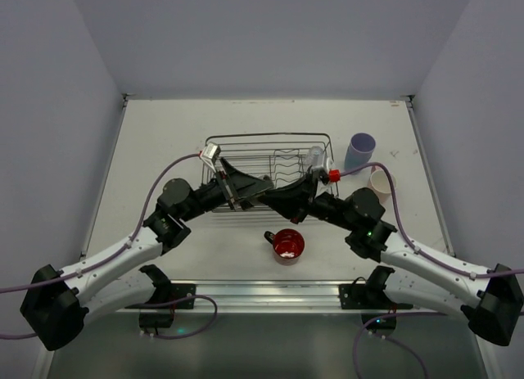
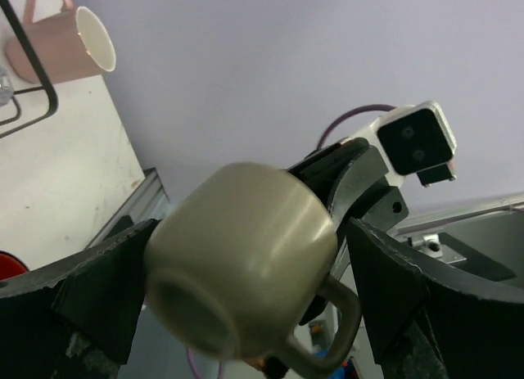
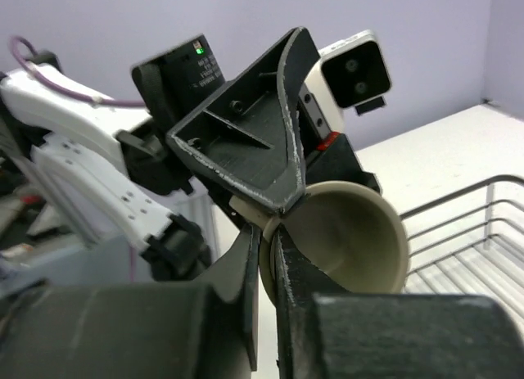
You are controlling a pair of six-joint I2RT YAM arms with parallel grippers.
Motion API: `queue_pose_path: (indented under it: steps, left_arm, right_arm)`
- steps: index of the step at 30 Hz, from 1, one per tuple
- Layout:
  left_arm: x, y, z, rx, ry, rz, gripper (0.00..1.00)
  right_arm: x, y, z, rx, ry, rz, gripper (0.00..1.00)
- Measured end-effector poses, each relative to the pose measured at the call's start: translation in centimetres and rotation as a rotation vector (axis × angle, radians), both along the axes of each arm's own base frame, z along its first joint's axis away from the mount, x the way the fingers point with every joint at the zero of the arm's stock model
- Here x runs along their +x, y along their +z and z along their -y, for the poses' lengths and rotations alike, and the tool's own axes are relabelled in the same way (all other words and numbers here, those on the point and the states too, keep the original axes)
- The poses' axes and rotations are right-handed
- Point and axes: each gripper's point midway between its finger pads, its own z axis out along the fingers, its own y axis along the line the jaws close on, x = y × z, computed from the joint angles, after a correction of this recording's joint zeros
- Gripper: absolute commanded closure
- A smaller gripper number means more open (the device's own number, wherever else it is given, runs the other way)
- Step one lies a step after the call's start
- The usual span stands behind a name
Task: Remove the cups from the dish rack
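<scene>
Cup in hand: the olive cup hangs in the air where the 2 arms meet, at the near side of the dish rack; it lies on its side, mouth toward the right wrist camera
Left pincer: spread wide, 1 finger on each side of the cup's body, the right-hand one clearly apart from it
Right pincer: pressed nearly together, pinching the cup's rim, 1 finger inside the mouth and 1 outside
Step, as I judge it: a hand-over from left to right, with the cup's weight now on the right grip alone
Already out: the red mug on the table in front of the rack; the lavender tumbler and the pink cup beside its right end
Risk 1: the rim hold is thin and off-centre, so the cup may swing or slide out once the arm moves
Risk 2: the left fingers flank the body and handle; a sideways retreat could catch the handle and knock the cup loose
Risk 3: a dropped cup would hit the rack wire or roll toward the red mug
</scene>
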Motion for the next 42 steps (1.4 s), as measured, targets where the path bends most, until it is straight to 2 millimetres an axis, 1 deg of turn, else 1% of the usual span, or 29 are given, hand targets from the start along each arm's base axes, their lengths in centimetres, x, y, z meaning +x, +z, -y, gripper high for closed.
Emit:
queue_pose_path:
  steps: [2,4,9,14,16,18,21,23,25,29,30,31,33,35,39,40,42]
  left_arm:
    - [-0.2,-0.6,-0.1,0.045,0.001,0.021,0.00]
    - [-0.1,-0.9,-0.2,0.086,0.010,0.045,0.00]
    - [0.4,-0.4,-0.8,0.137,0.043,0.114,0.00]
    - [1.2,-0.9,-1.2,0.210,0.066,0.141,0.00]
    - [2.0,-0.3,-1.5,0.242,0.093,0.171,0.00]
    - [3.0,1.3,-2.0,0.284,0.142,0.223,0.00]
    - [4.0,3.9,-3.2,0.353,0.229,0.315,0.00]
    - [4.4,5.1,-4.5,0.413,0.298,0.382,0.00]
    - [4.4,5.4,-6.3,0.481,0.368,0.434,0.00]
    - [3.7,4.6,-10.3,0.636,0.483,0.521,0.00]
    - [3.5,4.3,-11.1,0.665,0.501,0.534,0.00]
    - [3.3,3.6,-12.1,0.711,0.524,0.550,0.00]
    - [2.9,2.6,-13.6,0.768,0.556,0.567,0.00]
    - [2.6,1.2,-14.9,0.826,0.580,0.574,0.00]
    - [2.4,-2.7,-16.4,0.935,0.588,0.557,0.00]
    - [2.4,-3.4,-16.7,0.957,0.584,0.552,0.00]
    - [2.4,-4.3,-16.8,0.981,0.575,0.547,0.00]
  right_arm:
    - [-0.1,-0.1,0.3,0.000,-0.006,-0.023,1.00]
    - [-0.2,-0.4,0.7,-0.008,-0.014,-0.040,1.00]
    - [-0.4,-0.9,1.5,-0.028,-0.040,-0.077,1.00]
    - [-0.2,-2.5,1.8,-0.083,-0.058,-0.132,1.00]
    - [-0.2,-3.6,2.2,-0.121,-0.074,-0.166,1.00]
    - [-0.3,-4.7,2.8,-0.160,-0.098,-0.203,1.00]
    - [-0.4,-5.8,4.4,-0.211,-0.153,-0.261,1.00]
    - [-0.4,-6.5,5.8,-0.242,-0.205,-0.303,1.00]
    - [-0.4,-7.5,7.4,-0.284,-0.273,-0.366,1.00]
    - [0.2,-11.0,11.3,-0.392,-0.469,-0.519,1.00]
    - [0.3,-11.9,12.0,-0.416,-0.508,-0.551,1.00]
    - [0.4,-13.3,13.1,-0.459,-0.562,-0.594,1.00]
    - [0.5,-15.5,14.7,-0.531,-0.650,-0.661,1.00]
    - [0.6,-17.5,16.0,-0.600,-0.731,-0.723,1.00]
    - [0.8,-20.7,17.3,-0.724,-0.841,-0.812,1.00]
    - [0.9,-21.6,17.5,-0.758,-0.868,-0.831,1.00]
    - [1.0,-23.1,17.9,-0.821,-0.908,-0.869,1.00]
